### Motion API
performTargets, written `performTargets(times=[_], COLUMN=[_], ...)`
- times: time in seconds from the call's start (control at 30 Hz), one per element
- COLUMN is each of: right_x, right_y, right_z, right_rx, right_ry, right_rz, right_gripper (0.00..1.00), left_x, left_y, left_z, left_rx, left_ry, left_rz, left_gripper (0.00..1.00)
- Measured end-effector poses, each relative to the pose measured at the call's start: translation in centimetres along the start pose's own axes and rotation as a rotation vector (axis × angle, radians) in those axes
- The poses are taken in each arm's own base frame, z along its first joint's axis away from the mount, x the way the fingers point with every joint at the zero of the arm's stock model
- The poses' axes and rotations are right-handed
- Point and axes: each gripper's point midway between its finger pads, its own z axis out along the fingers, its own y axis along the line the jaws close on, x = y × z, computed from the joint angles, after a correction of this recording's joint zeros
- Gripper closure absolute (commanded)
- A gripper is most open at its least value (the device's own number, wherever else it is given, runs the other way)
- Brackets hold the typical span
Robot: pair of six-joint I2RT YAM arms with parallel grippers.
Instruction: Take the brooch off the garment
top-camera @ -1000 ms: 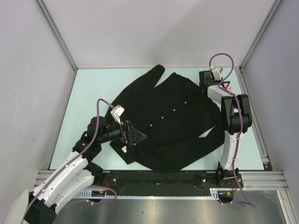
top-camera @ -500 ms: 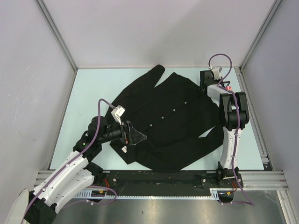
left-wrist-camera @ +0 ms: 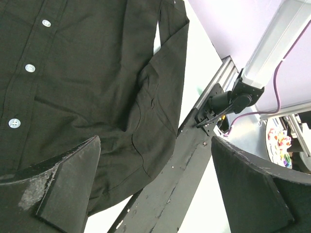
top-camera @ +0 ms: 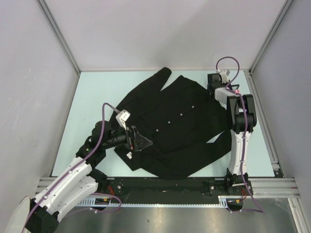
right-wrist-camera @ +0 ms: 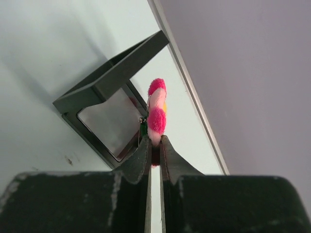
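Your right tool point(right-wrist-camera: 154, 145) has its two fingers point(right-wrist-camera: 138, 162) drawn almost together, and they are clamped on the lower edge of the brooch point(right-wrist-camera: 156, 109). You see the brooch edge-on in the wrist view: bright pink fluffy petals, a paler band between them and a touch of yellow on the right side, standing up out of the fingertips. Just behind it is a dark square frame point(right-wrist-camera: 92, 92) with a glossy panel, lying against the pale tabletop point(right-wrist-camera: 43, 43). Beyond that a metal rail point(right-wrist-camera: 187, 82) runs along the foot of the lilac wall point(right-wrist-camera: 252, 73).

From above, that tool sits at the far right corner of the tabletop point(top-camera: 97, 92), and the brooch point(top-camera: 237, 91) shows only as a small red speck beside the arm. It is off the garment point(top-camera: 180, 126), just past the shirt's far right edge and over bare surface.

Your left tool point(top-camera: 138, 141) stands with its fingers point(left-wrist-camera: 68, 179) spread wide and nothing between them. It hangs over the near left part of the garment point(left-wrist-camera: 87, 73), which lies flat and spread out. A row of white buttons point(left-wrist-camera: 30, 68) shows past the left finger, and a small white tag point(top-camera: 129, 155) lies just beside the tool in the view from above.
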Motion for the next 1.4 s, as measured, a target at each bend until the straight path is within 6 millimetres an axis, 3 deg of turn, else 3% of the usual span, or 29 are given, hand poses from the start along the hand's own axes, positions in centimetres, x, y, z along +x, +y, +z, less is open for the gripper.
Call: performTargets(times=[0.6, 0.87, 1.0, 1.23, 1.4], right_x=[-0.4, -0.6, -0.8, -0.3, 0.2], right_y=[0.9, 1.3, 1.4, 2.3, 2.4], right_z=[0.5, 0.6, 0.3, -0.8, -2.8], right_rx=[-0.002, -0.011, -0.018, -0.037, -0.060], right_ry=[-0.002, 0.002, 0.003, 0.015, 0.039], right_rz=[-0.017, -0.027, -0.024, -0.046, -0.045], right_gripper=[0.76, 0.63, 0.51, 0.45, 0.41], left_x=[0.1, 0.1, 0.1, 0.1, 0.2], left_y=[0.2, 0.2, 0.2, 0.2, 0.3], left_z=[0.1, 0.1, 0.1, 0.1, 0.1], left_rx=[-0.005, -0.005, -0.005, -0.005, -0.011], left_ry=[0.009, 0.009, 0.009, 0.008, 0.009], left_rz=[-0.006, -0.006, -0.006, -0.005, -0.007], left_gripper=[0.00, 0.00, 0.00, 0.00, 0.00])
